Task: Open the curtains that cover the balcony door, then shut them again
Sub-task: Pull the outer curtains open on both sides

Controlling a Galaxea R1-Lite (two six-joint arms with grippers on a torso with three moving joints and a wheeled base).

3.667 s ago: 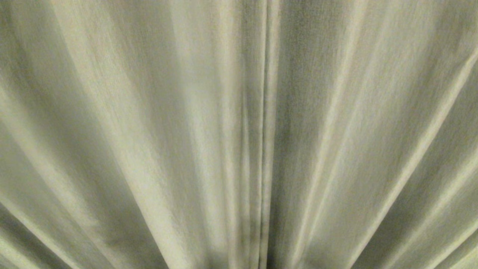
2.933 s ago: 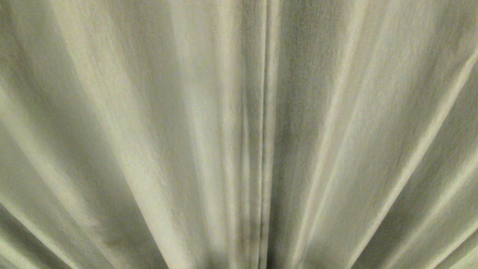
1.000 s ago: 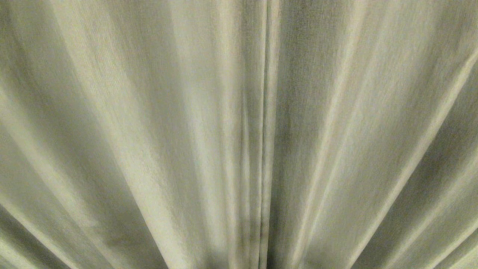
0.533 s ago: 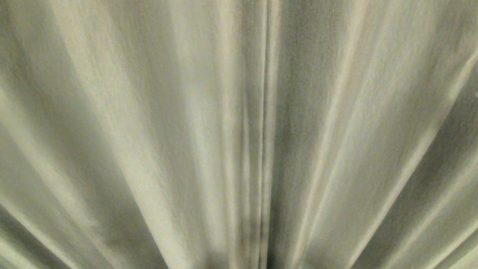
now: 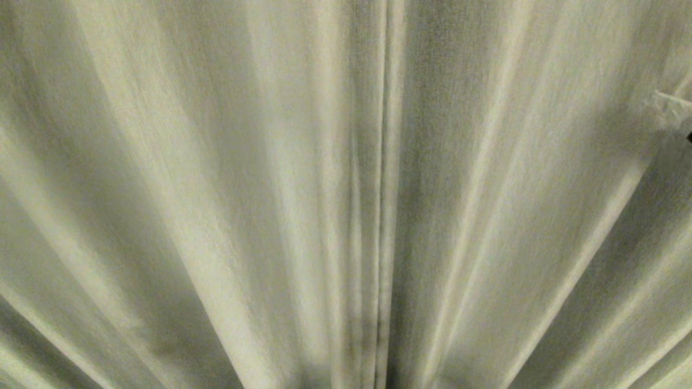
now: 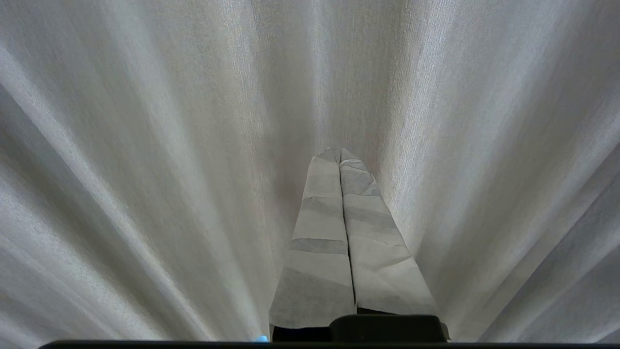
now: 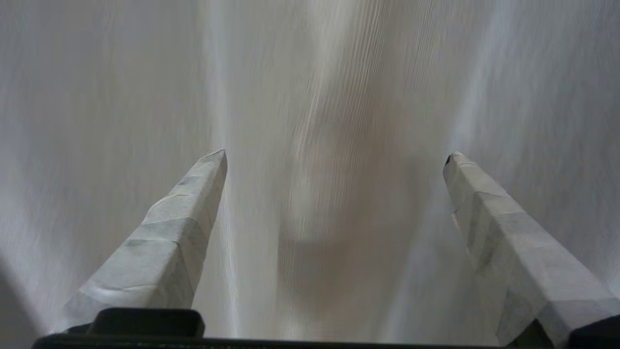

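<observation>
Left gripper (image 6: 340,151) near, tape-wrapped tapered fingers pressed flat together, tips pointing at fabric, holding nothing. Right gripper (image 7: 335,156) at far right edge, blunt wrapped fingers (image 7: 169,232) splayed wide, nothing between. Beyond, curtains (image 5: 281,178) fill whole scene: beige-green woven drapes, soft vertical pleats, two panel edges meeting at centre.

The sort of place cannot be settled: every view is filled edge to edge by the curtains (image 5: 243,194), pleated beige-grey woven drapes hanging in long folds, two panels meeting at a central seam. Such full-length drapery suggests a furnished room indoors.
</observation>
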